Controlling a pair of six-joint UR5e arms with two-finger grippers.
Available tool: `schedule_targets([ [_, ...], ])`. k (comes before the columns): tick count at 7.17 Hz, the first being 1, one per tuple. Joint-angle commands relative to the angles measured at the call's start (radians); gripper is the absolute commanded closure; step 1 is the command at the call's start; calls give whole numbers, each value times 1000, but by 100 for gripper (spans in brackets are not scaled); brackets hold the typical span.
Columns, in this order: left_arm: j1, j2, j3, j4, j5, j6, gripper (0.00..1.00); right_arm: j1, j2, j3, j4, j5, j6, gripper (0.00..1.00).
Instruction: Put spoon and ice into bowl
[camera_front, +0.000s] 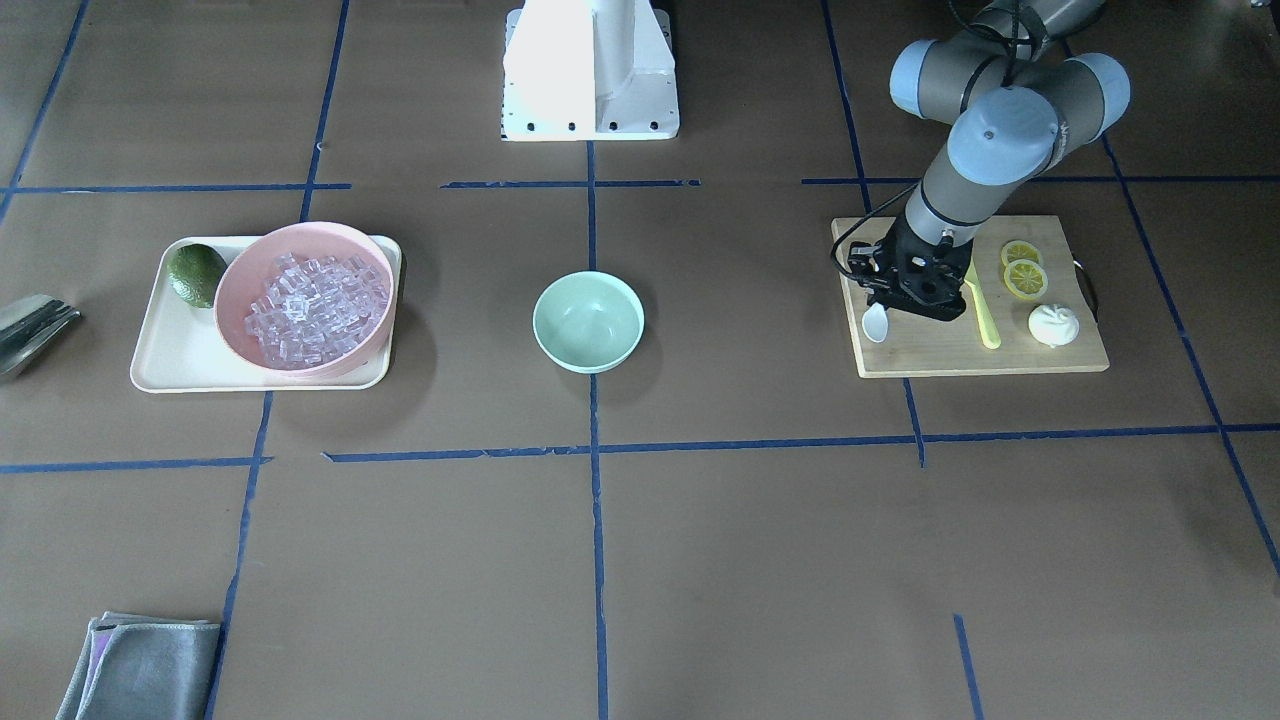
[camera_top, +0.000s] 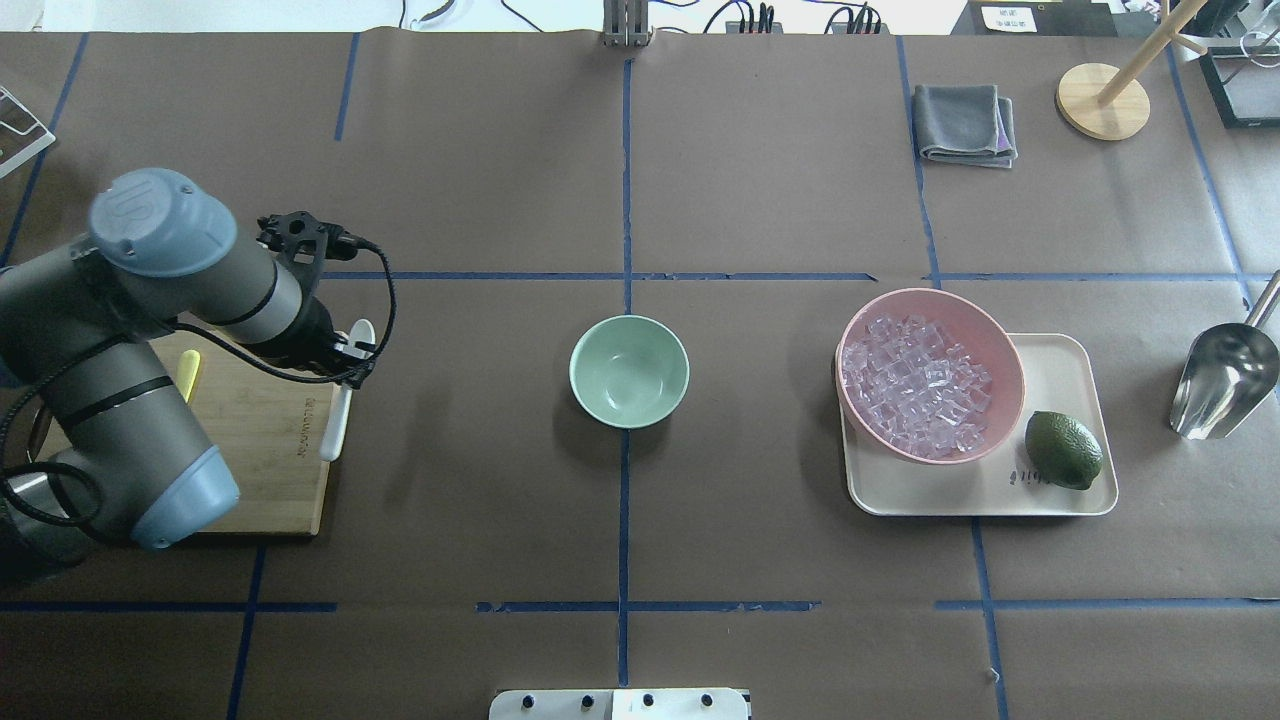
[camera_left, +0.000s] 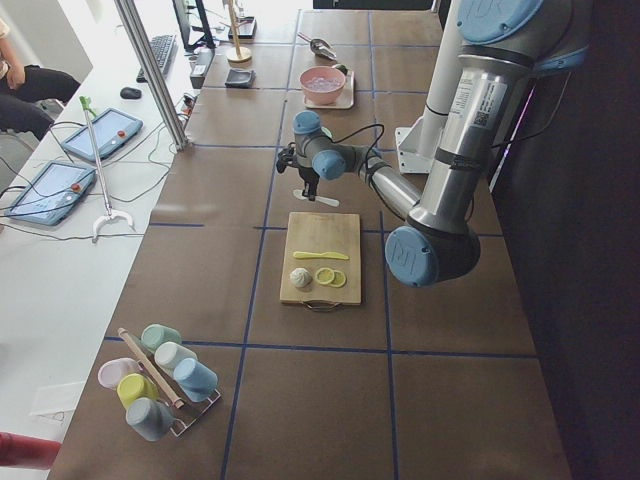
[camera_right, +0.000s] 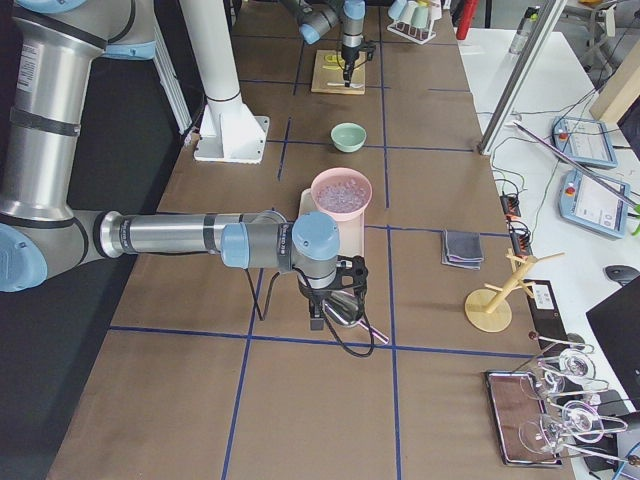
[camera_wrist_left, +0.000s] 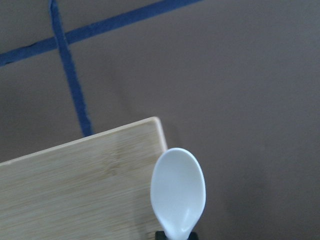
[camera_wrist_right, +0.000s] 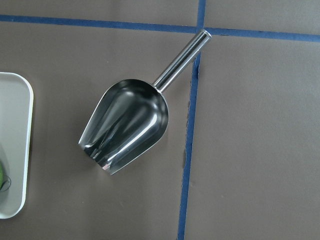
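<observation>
step: by my read, the left arm has the spoon picked and the carry to the bowl comes next; ice not yet started.
spoon (camera_top: 340, 405): white plastic, scoop pointing away from the robot, sitting at the cutting board's (camera_top: 270, 470) far corner on the bowl side. From the left side view it looks lifted off the brown surface (camera_top: 800, 200).
left claw (camera_top: 345, 365): clamped on the spoon's handle just behind the scoop; the long handle tail sticks out back toward the robot.
bowl (camera_top: 628, 372): mint-green, empty, mid-surface, well apart from the spoon.
ice (camera_top: 920, 385): heap of clear cubes in the pink bowl (camera_top: 930, 294) on the tray (camera_top: 1060, 350), on the far side of the green bowl from the spoon. None in the green bowl.
doing it well: hold height above the rim while traversing, and stop centred over the bowl. Tip the scoop end in first and let go low, since light plastic likely bounces. The grip is near the scoop, so expect the tail to lean on the rim or lever the spoon out. Don't nudge the bowl wall; it probably slides easily.
left arm pose: elbow folded over the board, wrist pointing down near the board's far edge. Yellow knife (camera_top: 188, 375) untouched under it.
right arm pose: stretched out low at the robot's right end, wrist facing down over the metal scoop (camera_wrist_right: 127, 122) lying beside the tray.
right claw (camera_right: 333, 305): seen only from the side, can't tell whether it's apart or together. The scoop lies flat on the surface below the wrist camera.
</observation>
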Motion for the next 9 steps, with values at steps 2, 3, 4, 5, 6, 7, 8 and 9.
schedule_targets([
  [2,97,-242,90,-1,4,-346,100,-2,0,2,0,1,4,0],
  [3,117,-322,142,-2,7,-452,100,-4,0,2,0,1,4,0],
  [4,120,-402,215,-1,10,-509,100,-5,0,2,0,1,4,0],
  [5,120,-462,279,-1,10,-537,99,-5,0,4,0,1,4,0],
  [6,122,-488,303,-4,10,-584,96,-5,0,10,0,1,5,0],
  [7,136,-490,305,-4,11,-585,93,-5,0,10,0,2,5,0],
  [8,149,-487,305,-4,11,-582,78,-5,0,12,0,4,5,0],
  [9,156,-484,305,-5,11,-576,46,-5,0,13,0,4,5,0],
])
